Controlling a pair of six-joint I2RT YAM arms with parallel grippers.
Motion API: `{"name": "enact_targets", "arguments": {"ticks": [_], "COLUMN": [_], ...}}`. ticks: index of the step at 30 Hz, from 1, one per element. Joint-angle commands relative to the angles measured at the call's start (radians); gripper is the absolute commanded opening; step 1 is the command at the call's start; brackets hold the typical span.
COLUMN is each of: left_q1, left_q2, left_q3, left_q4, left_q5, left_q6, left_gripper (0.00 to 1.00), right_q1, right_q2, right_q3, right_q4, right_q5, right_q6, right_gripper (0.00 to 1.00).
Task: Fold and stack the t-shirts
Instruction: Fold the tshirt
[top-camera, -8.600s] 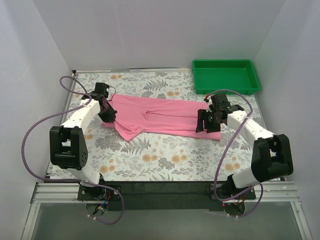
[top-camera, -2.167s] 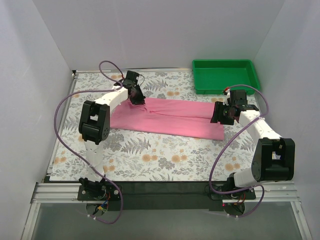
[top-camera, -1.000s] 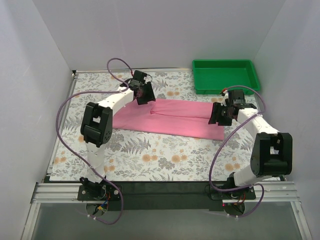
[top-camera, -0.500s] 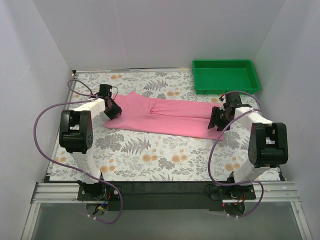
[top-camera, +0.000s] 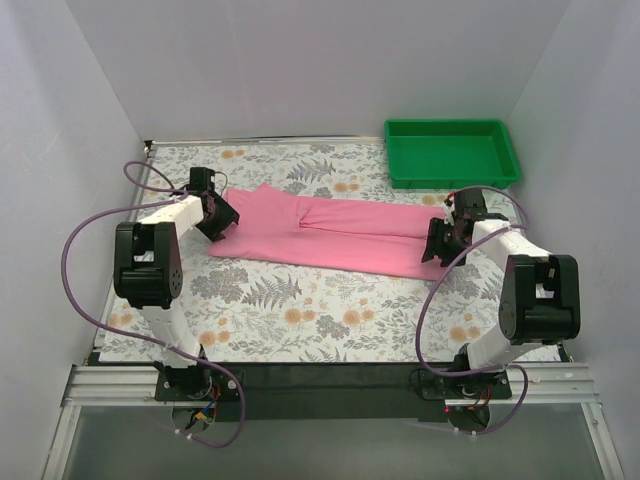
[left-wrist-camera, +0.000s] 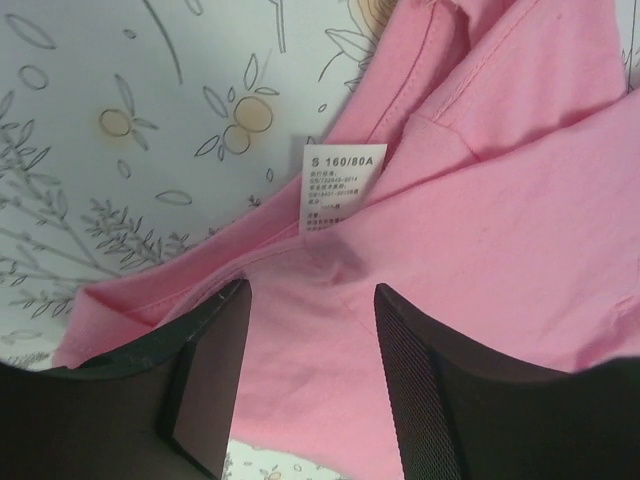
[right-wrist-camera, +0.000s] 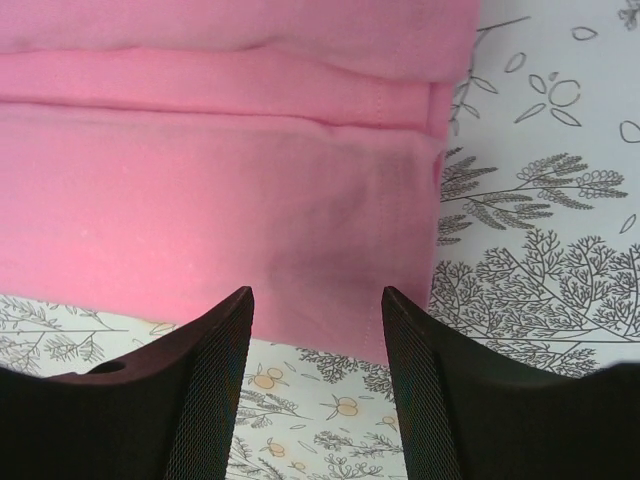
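Pink t-shirt (top-camera: 340, 232) lies mid-table, folded into a long band running left to right, flat on the cloth, right end a bit nearer than the left. A white care label (left-wrist-camera: 338, 186) shows at its left end in the left wrist view.

Left gripper (top-camera: 217, 218) is low at the shirt's left end, jaws parted, flat pink fabric showing between the fingers (left-wrist-camera: 205, 385), nothing pinched. Right gripper (top-camera: 438, 243) is low at the shirt's right end, jaws parted too, straddling the hem corner with cloth lying loose under them, no grasp.

Green tray (top-camera: 452, 183) sits in the far right corner, close behind the shirt's far edge, just beyond the right arm. Purple cables (top-camera: 75, 240) loop off both arms; the left one swings out over the left side of the table, none lies on the shirt.

Table (top-camera: 300, 310) is covered in a white floral print with orange blossoms and grey ferns. A black strip (top-camera: 330, 378) runs along the near edge by the arm bases. Plain white walls (top-camera: 300, 70) close in left, far and right.
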Motion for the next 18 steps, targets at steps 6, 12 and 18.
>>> {"name": "enact_targets", "arguments": {"ticks": [6, 12, 18], "left_q1": [-0.078, -0.097, -0.086], "left_q2": [-0.179, -0.133, -0.063], "left_q3": [-0.008, -0.069, -0.109], "left_q4": [-0.129, -0.122, -0.122], "left_q5": [-0.086, -0.109, -0.133], "left_q6": [0.009, -0.011, -0.024], "left_gripper": [0.5, 0.43, 0.29], "right_q1": [0.144, 0.207, 0.215], "right_q2": [-0.063, -0.002, 0.023], "right_q3": [0.059, 0.063, 0.039], "right_q4": [-0.049, -0.068, -0.083], "right_q5": [0.074, 0.092, 0.099], "right_q6": [-0.074, -0.08, -0.073], "right_gripper": [0.52, 0.52, 0.52]}}
